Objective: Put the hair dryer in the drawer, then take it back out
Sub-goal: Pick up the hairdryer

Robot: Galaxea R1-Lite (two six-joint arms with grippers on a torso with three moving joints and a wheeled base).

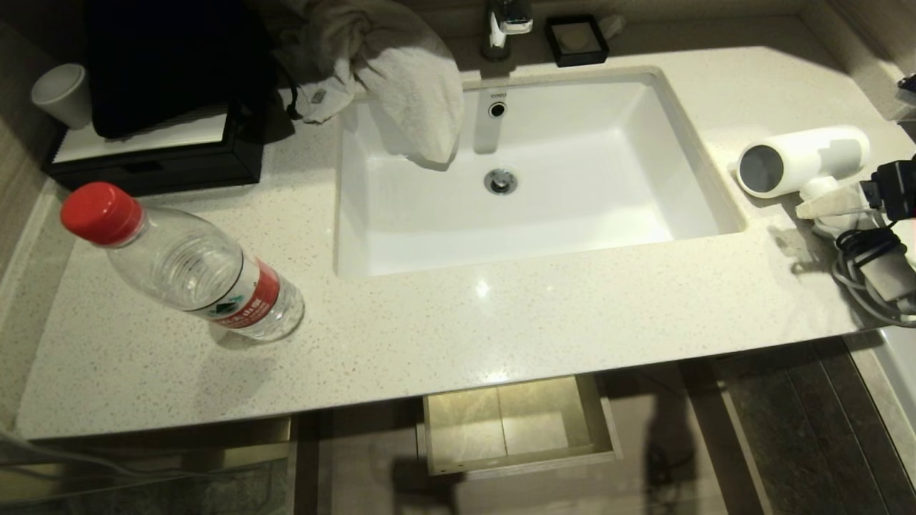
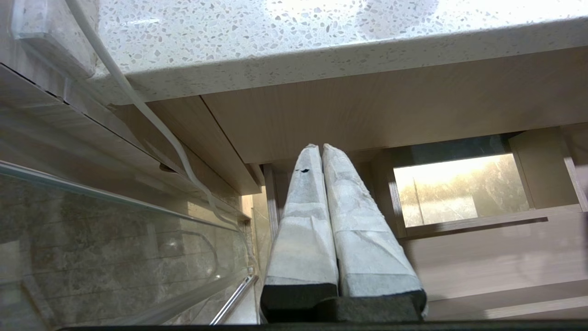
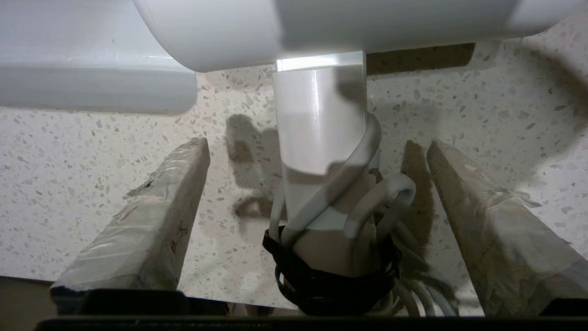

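The white hair dryer (image 1: 801,161) lies on the speckled countertop (image 1: 458,322) at the far right, its barrel mouth facing the sink. Its straight handle (image 3: 317,119) runs between the two taped fingers of my right gripper (image 3: 318,145). That gripper is open, with a gap on both sides of the handle. The white cord (image 3: 367,202) is coiled at the handle's end under a black tie (image 3: 330,285). Below the counter's front edge the light-wood drawer (image 1: 519,465) stands pulled out, its boxed cut-out showing. My left gripper (image 2: 320,147) hangs shut and empty in front of the counter.
A white sink (image 1: 687,143) fills the counter's middle, with a towel (image 1: 408,79) draped over its back left corner. A clear water bottle (image 1: 193,268) with a red cap stands front left. A black box (image 1: 150,157) and a cup (image 1: 61,93) are back left. A glass panel (image 2: 115,257) is beside the left gripper.
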